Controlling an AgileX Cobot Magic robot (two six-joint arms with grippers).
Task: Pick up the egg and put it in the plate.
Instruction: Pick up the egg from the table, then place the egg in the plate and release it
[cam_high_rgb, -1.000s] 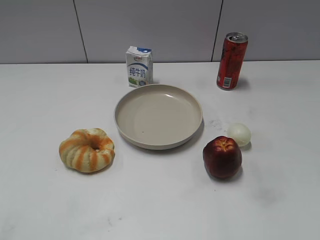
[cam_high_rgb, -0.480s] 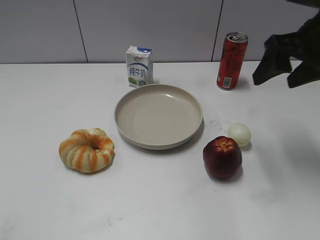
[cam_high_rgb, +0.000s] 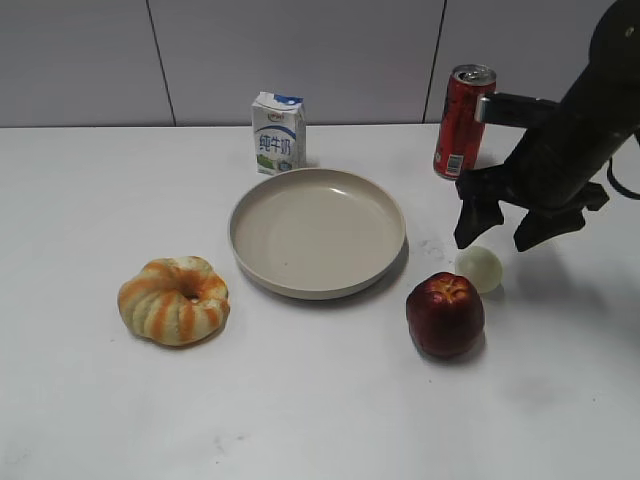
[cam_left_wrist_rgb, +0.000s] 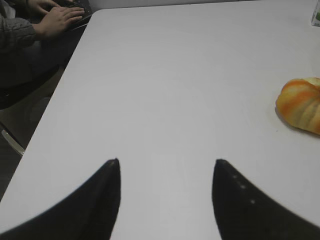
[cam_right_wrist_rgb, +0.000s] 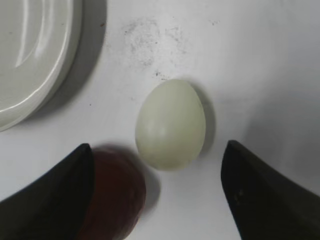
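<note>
The smooth, pale oval egg (cam_high_rgb: 479, 268) lies on the matte white table (cam_high_rgb: 320, 400), just right of the shallow round beige plate (cam_high_rgb: 317, 232) and beside the glossy red apple (cam_high_rgb: 445, 314), under the right gripper (cam_high_rgb: 497, 240), its black pointed fingers spread wide.

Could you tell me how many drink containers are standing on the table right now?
2. The milk carton stands just behind the plate, at the back centre. The red soda can stands at the back right, beside the right gripper. None appears hidden.
</note>
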